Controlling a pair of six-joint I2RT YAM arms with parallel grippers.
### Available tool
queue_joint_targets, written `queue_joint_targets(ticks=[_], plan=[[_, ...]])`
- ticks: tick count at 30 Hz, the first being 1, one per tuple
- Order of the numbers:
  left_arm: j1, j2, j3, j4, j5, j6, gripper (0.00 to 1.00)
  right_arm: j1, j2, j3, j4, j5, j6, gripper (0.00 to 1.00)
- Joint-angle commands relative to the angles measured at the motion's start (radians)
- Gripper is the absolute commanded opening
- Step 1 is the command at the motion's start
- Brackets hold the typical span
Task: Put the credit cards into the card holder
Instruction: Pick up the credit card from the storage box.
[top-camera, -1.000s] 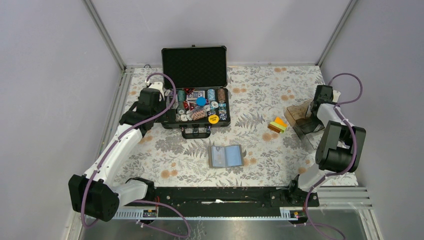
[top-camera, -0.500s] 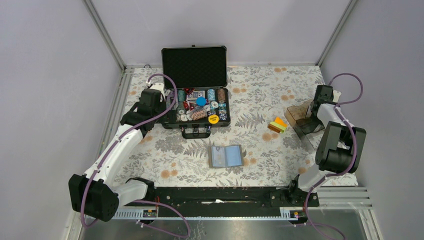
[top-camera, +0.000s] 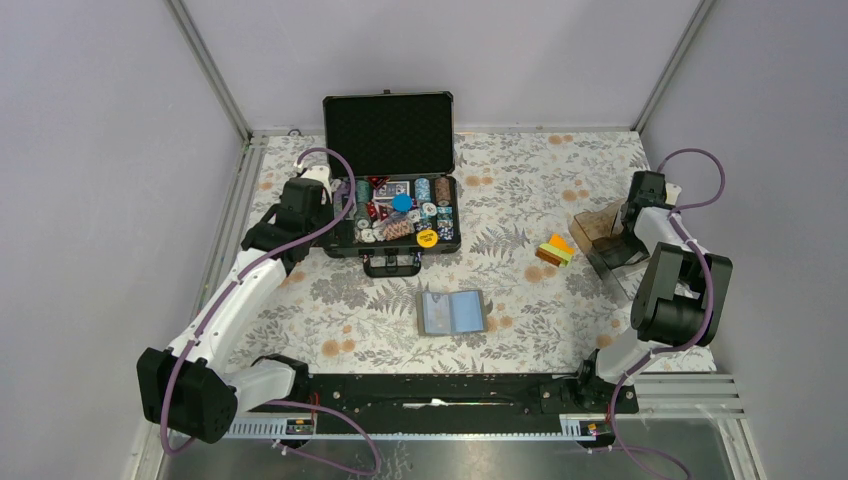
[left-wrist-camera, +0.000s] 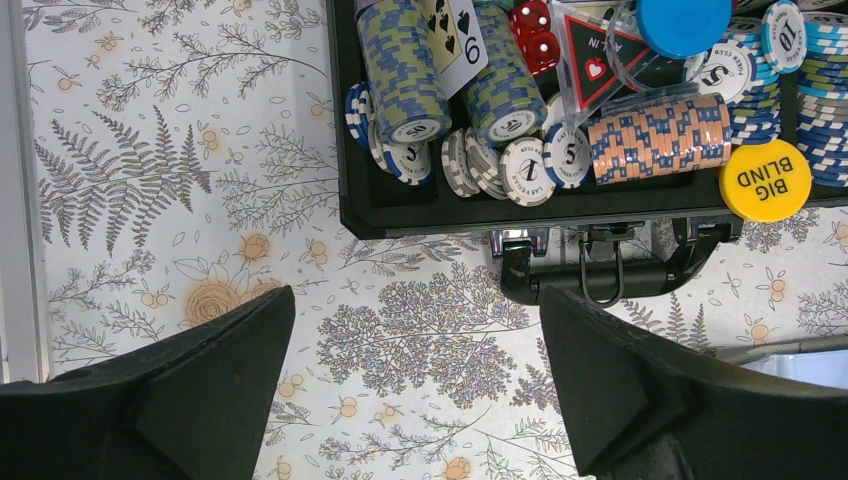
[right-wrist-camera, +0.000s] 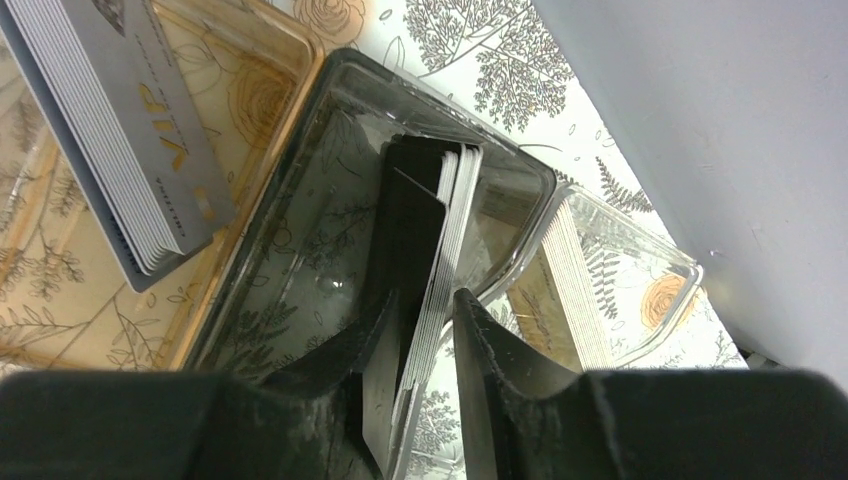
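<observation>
Sticky notes lie in a small orange, yellow and green pile on the flowered cloth, right of centre. The card holder lies open and flat near the front middle, with nothing on its blue panels. My right gripper reaches into the clear brownish acrylic box. Its jaws stand narrowly open around a stack of black cards, with a slim gap on the right side. My left gripper hangs wide open over bare cloth by the chip case's front left corner, holding nothing.
The open black chip case holds chips, dice and playing cards at the back middle. Its handle juts toward the front. A grey card stack lies in the box's orange-tinted part. The enclosure wall is close on the right.
The right gripper's jaws have eased slightly apart around the black card stack. Both arms stay where they were.
</observation>
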Motion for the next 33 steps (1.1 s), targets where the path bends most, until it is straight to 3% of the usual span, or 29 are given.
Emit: queue_joint_targets(ticks=[1,5,10,19,26,33], plan=[[-0.004,-0.030,0.001,0.036,0.009,0.006,0.99,0.001,0.002,0.033,-0.047,0.029,0.004,0.34],[-0.008,-0.030,-0.001,0.036,0.008,0.007,0.99,0.001,-0.003,0.039,-0.058,0.026,0.006,0.34],[-0.011,-0.034,-0.001,0.036,0.001,0.008,0.99,0.001,-0.010,0.038,-0.060,0.024,0.005,0.15],[-0.016,-0.034,-0.002,0.036,0.000,0.009,0.99,0.001,-0.033,0.046,-0.073,0.018,0.006,0.14],[-0.016,-0.036,-0.003,0.035,-0.011,0.009,0.99,0.001,-0.032,0.046,-0.062,0.022,0.014,0.00],[-0.016,-0.035,-0.002,0.033,-0.004,0.004,0.99,0.001,-0.121,-0.001,0.040,0.010,0.017,0.00]])
